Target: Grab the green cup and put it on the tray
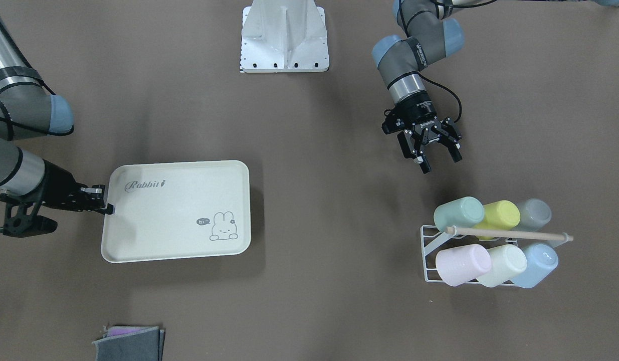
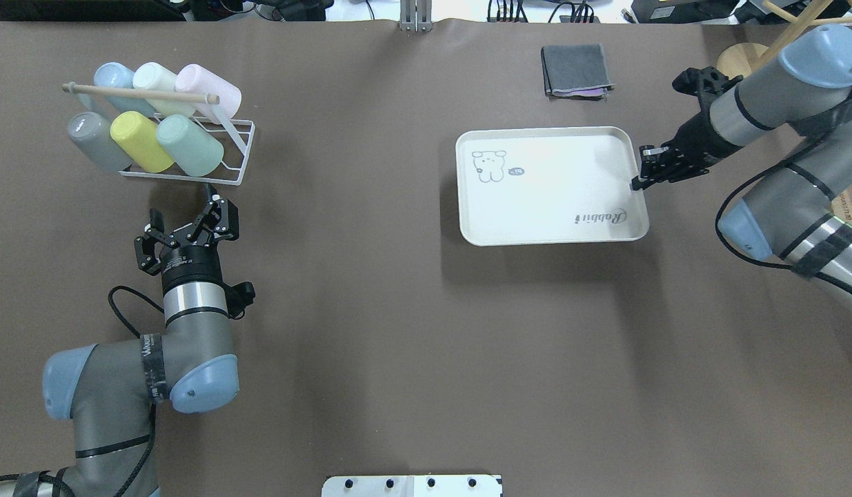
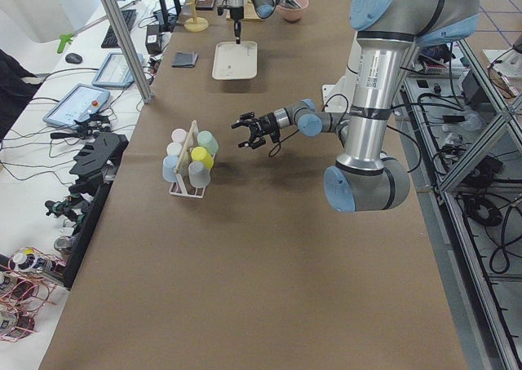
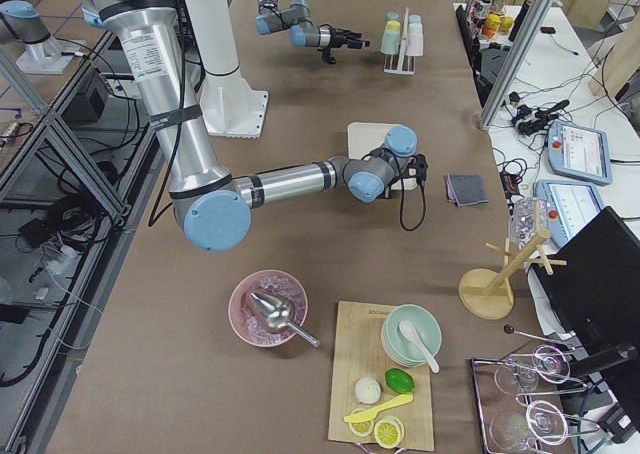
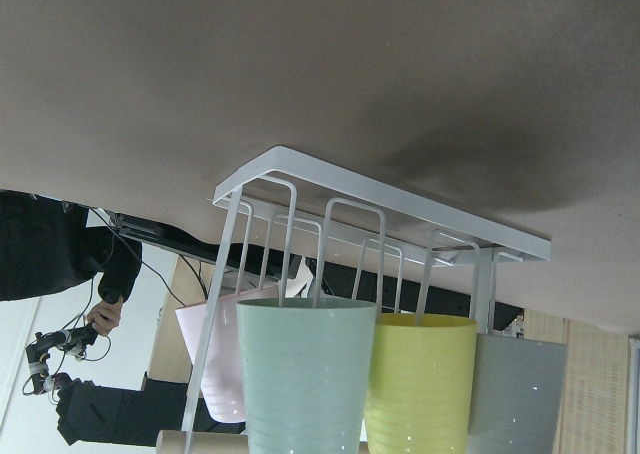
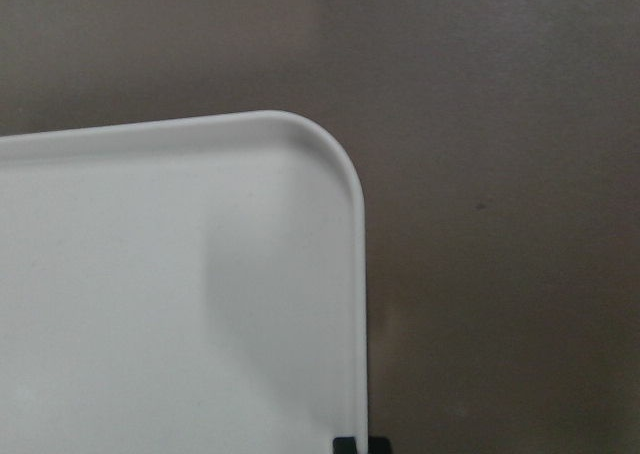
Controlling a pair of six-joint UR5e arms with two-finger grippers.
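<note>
The left gripper (image 2: pixel 184 222) hangs released above the brown matte table (image 2: pixel 398 310), its black jointed fingers spread wide with nothing between them. It points at the near side of a white wire rack (image 2: pixel 241 153), close to it but not touching. The rack stands toward the table's far-left corner, topped by a round wooden dowel (image 2: pixel 139 93).

The green cup (image 2: pixel 191 145) sits in that rack: a smooth, matte mint tumbler, slightly tapered and without a handle, leaning on a wire loop. It takes the end of the rack's near row that faces the table's middle, directly ahead of the open fingers. In the left wrist view the green cup (image 5: pixel 305 374) fills the lower frame with thin white loops rising behind it. A yellow-green cup (image 2: pixel 141 141) touches its side, and a grey cup (image 2: pixel 91 141) closes the row. Pink, cream and pale blue cups fill the far row.

The right gripper (image 2: pixel 636 183) is clenched on the tray (image 2: pixel 550 228), its slim black tips pinching the raised rim of the short side that faces the table's right end. The tray is flat, cream, rectangular with rounded corners, with a bunny drawing and grey lettering on its glossy floor. It lies in the table's right half, nearer the far edge.

A folded grey cloth (image 2: pixel 574 69) lies beside the far edge, beyond the tray.
</note>
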